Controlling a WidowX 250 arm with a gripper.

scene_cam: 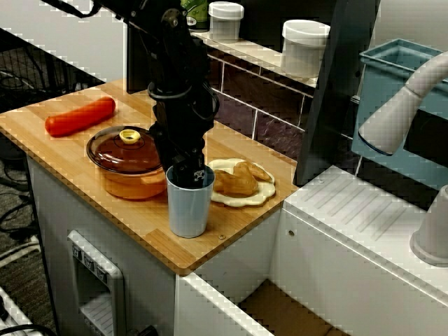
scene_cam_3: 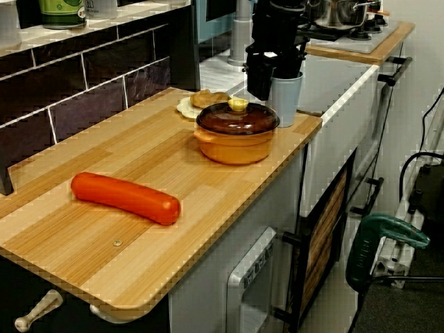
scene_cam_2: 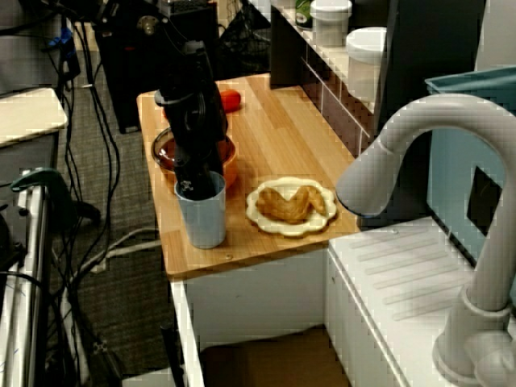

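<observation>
My black gripper [scene_cam: 189, 175] reaches straight down into a light blue cup [scene_cam: 189, 206] near the front edge of the wooden counter [scene_cam: 63, 150]. Its fingertips sit at or inside the cup's rim, so the jaws are hidden. The view from over the sink shows the gripper [scene_cam_2: 197, 187] dipping into the cup [scene_cam_2: 203, 219] too. Seen along the counter, the gripper [scene_cam_3: 267, 83] covers the cup [scene_cam_3: 284, 100] from above. An orange pot with a brown glass lid [scene_cam: 129, 164] stands just left of the cup. A cream plate [scene_cam: 241, 199] holding a croissant lies just right of it.
A long orange-red sausage-like toy [scene_cam: 80, 117] lies at the counter's far left. Two white jars [scene_cam: 226, 19] [scene_cam: 304, 45] stand on the dark tiled back shelf. A white faucet [scene_cam_2: 419, 161], a ribbed drainboard [scene_cam: 364, 210] and a teal bin [scene_cam: 399, 105] are to the right.
</observation>
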